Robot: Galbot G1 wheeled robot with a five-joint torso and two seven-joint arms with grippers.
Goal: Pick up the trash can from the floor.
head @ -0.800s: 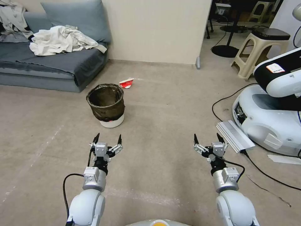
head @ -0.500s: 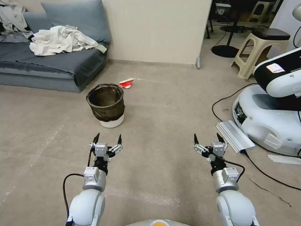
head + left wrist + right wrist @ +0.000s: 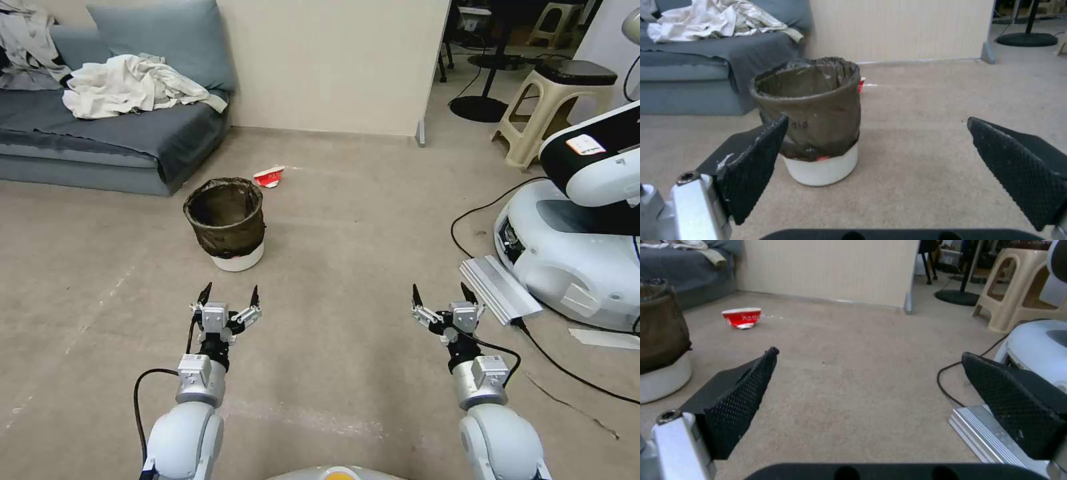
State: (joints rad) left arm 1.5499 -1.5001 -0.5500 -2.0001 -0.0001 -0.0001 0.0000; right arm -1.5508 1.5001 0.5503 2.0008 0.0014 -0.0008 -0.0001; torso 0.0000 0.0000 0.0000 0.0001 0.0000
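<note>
Plainly, the trash can (image 3: 227,223) stands upright on the floor (image 3: 347,220), straight ahead of the left claw (image 3: 231,295) and near it but not touching, its long axis vertical and its bagged rim facing up. That arm is much the nearer; the right claw (image 3: 439,294) hovers well apart from the bin, off to its right. In the left wrist view the bin (image 3: 811,116) sits ahead of the spread fingers (image 3: 753,163), toward one of them rather than centred in the gap. Both claws are released wide, holding and touching nothing.
</note>
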